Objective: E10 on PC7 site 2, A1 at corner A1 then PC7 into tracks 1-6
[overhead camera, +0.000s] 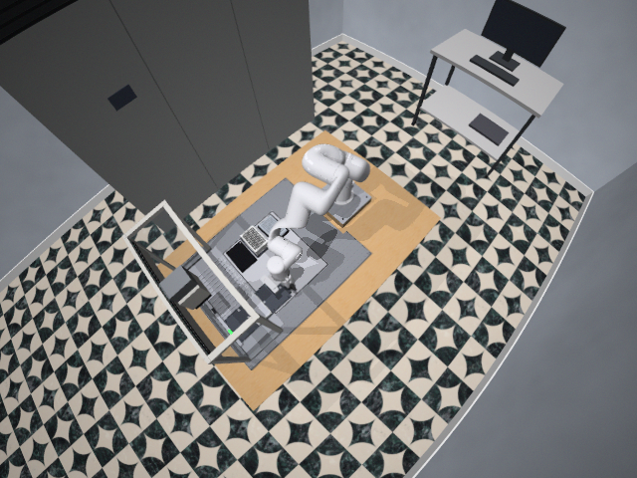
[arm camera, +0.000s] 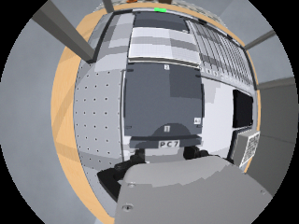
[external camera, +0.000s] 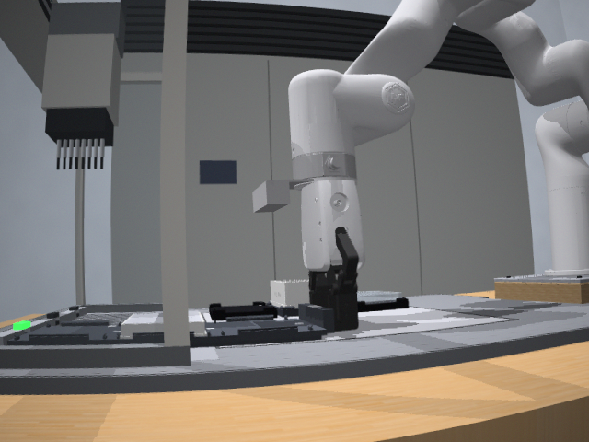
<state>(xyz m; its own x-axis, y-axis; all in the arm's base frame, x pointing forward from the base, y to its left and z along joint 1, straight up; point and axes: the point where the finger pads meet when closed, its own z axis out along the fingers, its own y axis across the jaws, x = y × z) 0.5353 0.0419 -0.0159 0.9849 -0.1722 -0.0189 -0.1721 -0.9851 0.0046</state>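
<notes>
The dark carrier PC7 [arm camera: 149, 98] [overhead camera: 272, 297] lies straight, its far part between the rails [arm camera: 224, 51] and its handle end over the apron. White plate E10 [arm camera: 163, 49] [external camera: 161, 324] lies apparently flat on site 2; its labels are not readable. Sites 1 and 3 are empty. The lamp [overhead camera: 230, 332] [external camera: 21, 325] [arm camera: 160, 9] behind the carrier is lit green. The track fit is too small to judge. My gripper [external camera: 343, 316] [arm camera: 164, 150] is open, low behind the PC7 handle [external camera: 316, 317] [arm camera: 169, 144], nothing between its fingers. E07 [overhead camera: 253, 238] [external camera: 287, 291] and E01 [overhead camera: 272, 224] [external camera: 380, 295] are in their nests.
The black nest S3 [overhead camera: 240, 255] [arm camera: 243, 108] is empty beside the apron. A gantry frame post [external camera: 175, 190] [arm camera: 70, 35] stands beside the carrier. A pipetting head [external camera: 80, 71] hangs over the rails. A perforated plate [arm camera: 98, 112] runs along the carrier's left side in the wrist view.
</notes>
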